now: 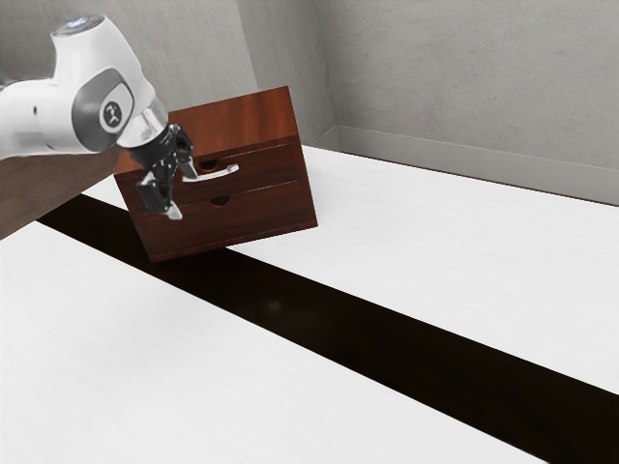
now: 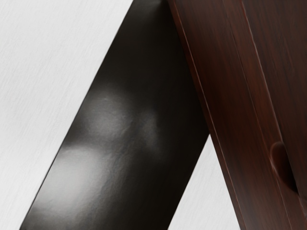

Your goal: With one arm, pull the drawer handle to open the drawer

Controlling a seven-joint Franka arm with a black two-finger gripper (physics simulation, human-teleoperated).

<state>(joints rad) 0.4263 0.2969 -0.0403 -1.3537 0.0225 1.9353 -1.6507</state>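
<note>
Fingers (image 1: 170, 205) black, apart, empty, beside glossy dark-wood drawer (image 1: 263, 166) w/ curved silver handle (image 1: 221, 172).

One cabinet (image 1: 247, 116), two drawers (image 1: 276, 164), one handle (image 1: 222, 172)

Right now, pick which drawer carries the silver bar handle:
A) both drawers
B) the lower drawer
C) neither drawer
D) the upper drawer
D: the silver handle is mounted across the front of the upper drawer, while the lower drawer has just a small dark recess and no bar.
</note>
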